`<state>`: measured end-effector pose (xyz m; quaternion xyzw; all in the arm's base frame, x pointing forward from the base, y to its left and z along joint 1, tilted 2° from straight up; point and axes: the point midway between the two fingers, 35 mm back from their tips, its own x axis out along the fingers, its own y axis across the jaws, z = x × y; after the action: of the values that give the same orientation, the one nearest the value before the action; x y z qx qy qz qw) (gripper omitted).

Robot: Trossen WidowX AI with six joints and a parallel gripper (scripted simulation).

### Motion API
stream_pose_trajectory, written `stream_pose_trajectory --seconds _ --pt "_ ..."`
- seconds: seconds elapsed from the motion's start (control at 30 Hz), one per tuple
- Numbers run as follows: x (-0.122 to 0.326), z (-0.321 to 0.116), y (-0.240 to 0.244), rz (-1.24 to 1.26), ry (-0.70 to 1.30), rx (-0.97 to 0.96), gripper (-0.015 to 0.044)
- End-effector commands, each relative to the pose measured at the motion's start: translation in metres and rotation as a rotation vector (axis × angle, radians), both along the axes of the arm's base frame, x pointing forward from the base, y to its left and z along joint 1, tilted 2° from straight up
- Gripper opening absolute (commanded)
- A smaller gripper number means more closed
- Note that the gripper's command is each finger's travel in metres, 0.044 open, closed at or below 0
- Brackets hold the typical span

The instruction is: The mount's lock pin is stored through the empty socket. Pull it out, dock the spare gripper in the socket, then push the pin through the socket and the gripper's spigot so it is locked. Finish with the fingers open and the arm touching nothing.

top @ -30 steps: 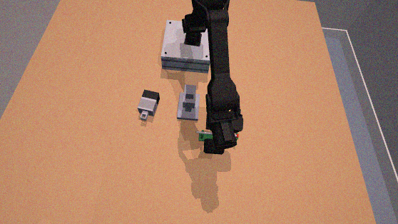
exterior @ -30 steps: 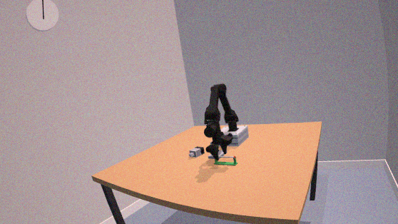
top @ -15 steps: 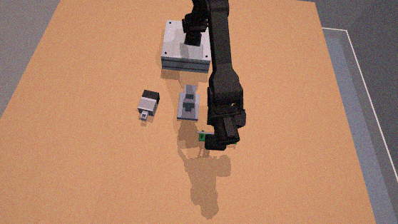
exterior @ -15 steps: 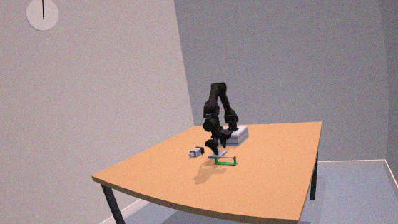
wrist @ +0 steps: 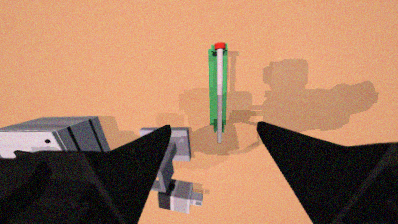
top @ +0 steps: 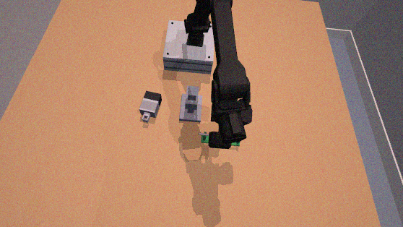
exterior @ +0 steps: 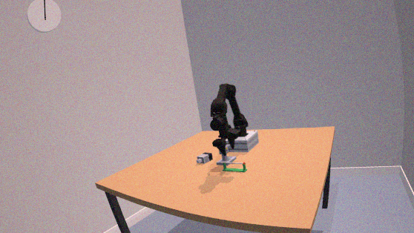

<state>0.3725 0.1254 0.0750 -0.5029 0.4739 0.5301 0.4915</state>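
Observation:
The lock pin, a pale rod with a red head, lies along the green rack. My gripper is open and empty, above the pin's plain end, with nothing between the wide-apart fingertips. In the top view the wrist hides part of the rack. The grey mount stands beside the rack; no pin shows in it, though its socket detail is hard to make out. The spare gripper lies apart on the table, its spigot pointing away from the robot base.
The robot's block-shaped base stands behind the mount. The wooden table carries everything. The arm reaches over the area beside the mount, and its shadow falls across the table in front.

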Motion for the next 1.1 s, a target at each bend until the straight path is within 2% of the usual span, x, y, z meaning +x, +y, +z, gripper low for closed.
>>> stream_pose_trajectory --seconds 0.0,0.17,0.4,0.5,0.77,1.07 --pt "0.000 0.000 0.000 0.000 0.000 0.000 0.0440" --pt "0.000 0.016 0.001 0.000 0.000 0.000 0.0440" --pt "-0.004 0.060 0.000 0.000 -0.001 0.000 0.0440" --pt "-0.001 0.052 -0.001 -0.008 -0.006 0.004 0.0440" --pt "0.003 0.048 -0.087 -0.519 -0.174 0.159 0.0440" --pt "-0.028 0.038 -0.181 -1.093 -0.394 0.364 0.0440"
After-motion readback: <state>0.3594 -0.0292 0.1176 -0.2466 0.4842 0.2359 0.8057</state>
